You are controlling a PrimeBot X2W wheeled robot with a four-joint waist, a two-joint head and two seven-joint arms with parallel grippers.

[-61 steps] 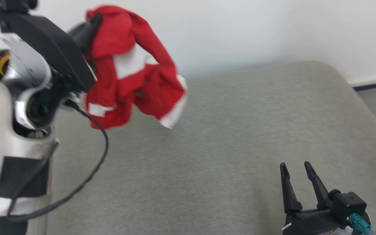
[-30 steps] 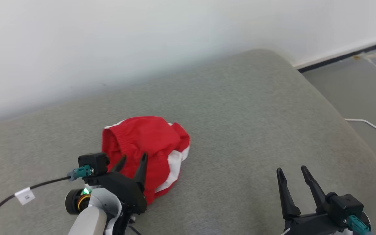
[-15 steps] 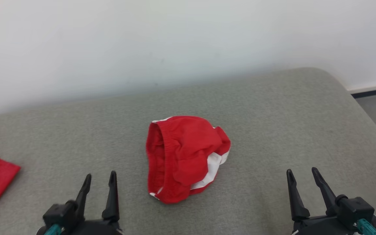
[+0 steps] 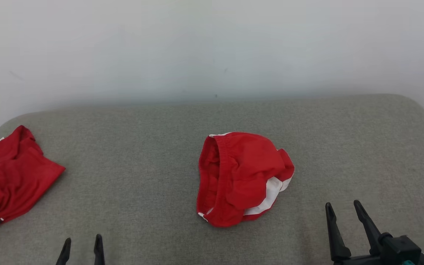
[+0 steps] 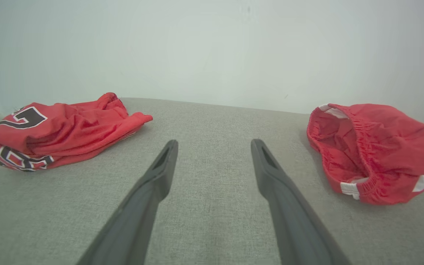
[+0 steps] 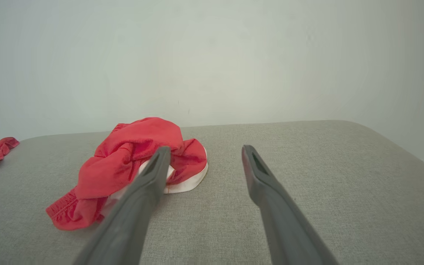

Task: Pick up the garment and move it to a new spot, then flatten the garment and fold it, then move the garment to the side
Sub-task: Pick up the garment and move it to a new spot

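Far left on the grey cushion [image 4: 142, 147], a red jersey [image 4: 13, 176] with black lettering lies rumpled at the edge. Near the front, the left gripper [image 4: 82, 241] hovers above bare fabric, its fingers apart and holding nothing. At the middle of the cushion, well apart from both grippers, the red shorts [image 4: 243, 178] sit in a crumpled heap, with the waistband gaping toward the left and white trim showing on the right side. At near right, the right gripper [image 4: 343, 206] waits with its fingers spread, empty too. Flattening looks like the step in hand, and the heap is the risk. A pinch into bunched layers could catch several folds at once or only the top one, so the shorts may drag as a lump rather than spread. The jersey's matching red could also draw a mistaken grab.
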